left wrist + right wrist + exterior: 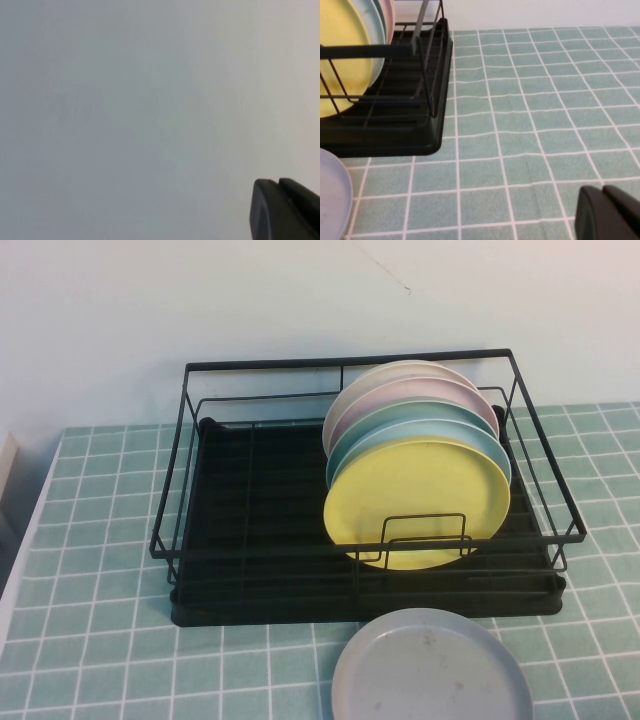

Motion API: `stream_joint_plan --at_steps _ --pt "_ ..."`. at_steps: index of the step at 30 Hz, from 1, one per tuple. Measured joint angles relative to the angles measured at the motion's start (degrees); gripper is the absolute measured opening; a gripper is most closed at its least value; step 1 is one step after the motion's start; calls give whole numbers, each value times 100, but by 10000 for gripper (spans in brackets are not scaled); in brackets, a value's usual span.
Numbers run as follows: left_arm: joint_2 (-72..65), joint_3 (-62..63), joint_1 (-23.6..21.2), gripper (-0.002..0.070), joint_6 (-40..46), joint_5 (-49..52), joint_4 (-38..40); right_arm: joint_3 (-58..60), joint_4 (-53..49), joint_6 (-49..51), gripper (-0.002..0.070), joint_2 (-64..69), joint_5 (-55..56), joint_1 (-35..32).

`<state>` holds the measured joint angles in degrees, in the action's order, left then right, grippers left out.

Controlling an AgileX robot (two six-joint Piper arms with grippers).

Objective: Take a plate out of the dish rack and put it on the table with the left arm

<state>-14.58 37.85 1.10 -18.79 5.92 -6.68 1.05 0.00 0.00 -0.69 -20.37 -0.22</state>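
The pale-yellow plate [415, 502] stands on edge at the front of a row of plates in the right half of the black wire dish rack [250, 540]. In the right wrist view, the plate [340, 55] and a corner of the rack [395, 135] also show. Neither arm appears in the high view. In the left wrist view, my left gripper [278, 182] is shut with nothing in it, in front of a plain pale wall. My right gripper [603, 189] is shut and empty, low over the teal tiled table [530, 110] beside the rack.
A grey plate [430, 668] lies flat on the table [90, 640] just in front of the rack. Light-blue plates [440, 430] and pale pink and white ones [410, 390] stand behind the yellow one. The table's left edge [30, 530] runs near the rack.
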Motion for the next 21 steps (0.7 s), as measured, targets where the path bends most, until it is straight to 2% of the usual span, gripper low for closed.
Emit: stream_joint_plan --at_steps 3,6,8,9,10,11,14,18,21 --pt "-833 725 0 -4 292 1027 94 0 0 0 -1 0 0 0" --pt "-1744 1509 0 -4 1361 2258 668 0 0 0 -1 0 0 0" --pt "-2421 2036 0 -4 2432 3034 1373 0 0 0 -1 0 0 0" --pt "-2553 2085 0 -4 2545 3108 1455 0 0 0 -1 0 0 0" --pt "-2747 2277 0 -4 2980 3386 1809 0 0 0 -1 0 0 0" --pt "-3321 2644 0 -4 3891 3914 2672 0 0 0 -1 0 0 0" --pt "-4161 3005 0 -4 5086 4311 4200 0 0 0 -1 0 0 0" --pt "-4887 3163 0 -4 5867 4139 6054 0 0 0 -1 0 0 0" --pt "-5363 3228 0 -4 6418 4148 7142 0 0 0 -1 0 0 0"
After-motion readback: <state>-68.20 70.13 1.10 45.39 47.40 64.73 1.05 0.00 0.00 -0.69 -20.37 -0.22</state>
